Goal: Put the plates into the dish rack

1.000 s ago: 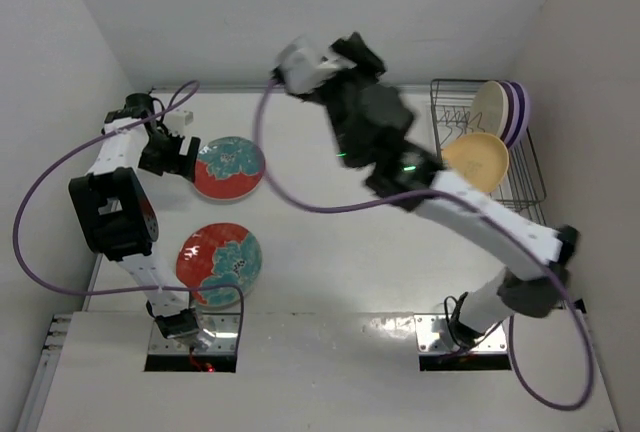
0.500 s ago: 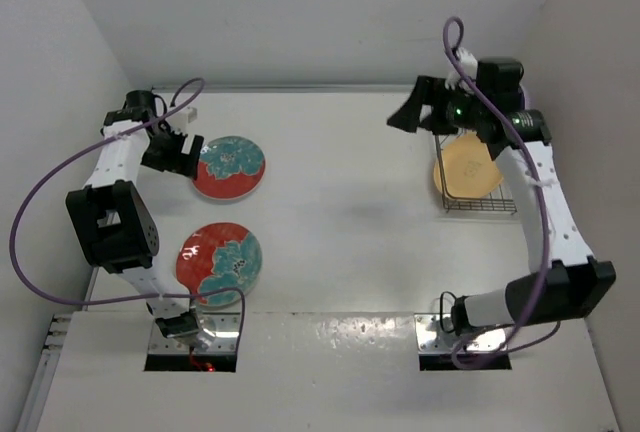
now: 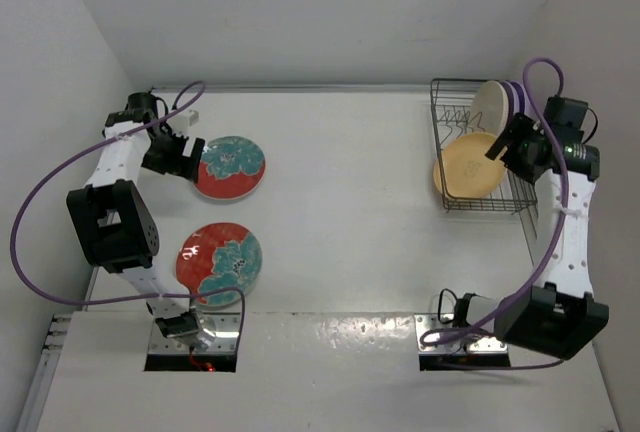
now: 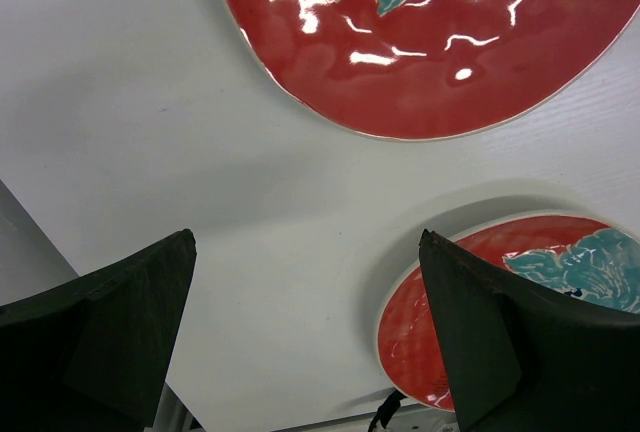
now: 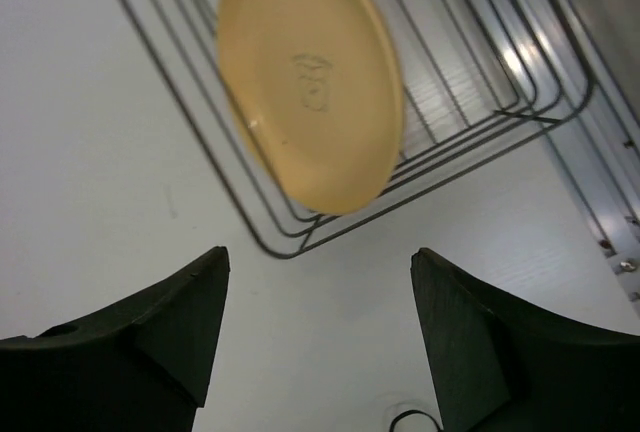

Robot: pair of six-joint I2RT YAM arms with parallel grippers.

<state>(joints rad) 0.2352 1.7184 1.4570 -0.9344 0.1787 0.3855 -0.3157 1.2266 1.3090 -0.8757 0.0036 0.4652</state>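
Your left gripper [image 3: 182, 155] hovers just beside the left edge of the far red plate [image 3: 230, 167]. Its fingers [image 4: 130, 322] are spread wide, with nothing between them. In the left wrist view that plate [image 4: 420, 52] fills the top of the picture, and the near red plate [image 4: 500, 302] lies flat lower down, apart from it. Both red plates rest on the white table [image 3: 350, 202], on your left side and well away from the dish rack [image 3: 480, 208].

Your right gripper [image 3: 507, 145] hangs over the rack, beside the orange-yellow plate [image 3: 469, 165]. Its jaws are apart and holding nothing, as the right wrist view shows [image 5: 318, 257].

The orange-yellow plate [image 5: 310, 82] leans tilted at the rack's near end, and its edge overlaps the wire rim [image 5: 300, 242] on the side facing the table's middle. It may sit between prongs, but the plate hides them.

At the far end of the rack, the cream plate [image 3: 492, 107] stands on edge. The two lilac plates [image 3: 519, 112] are packed close behind it.
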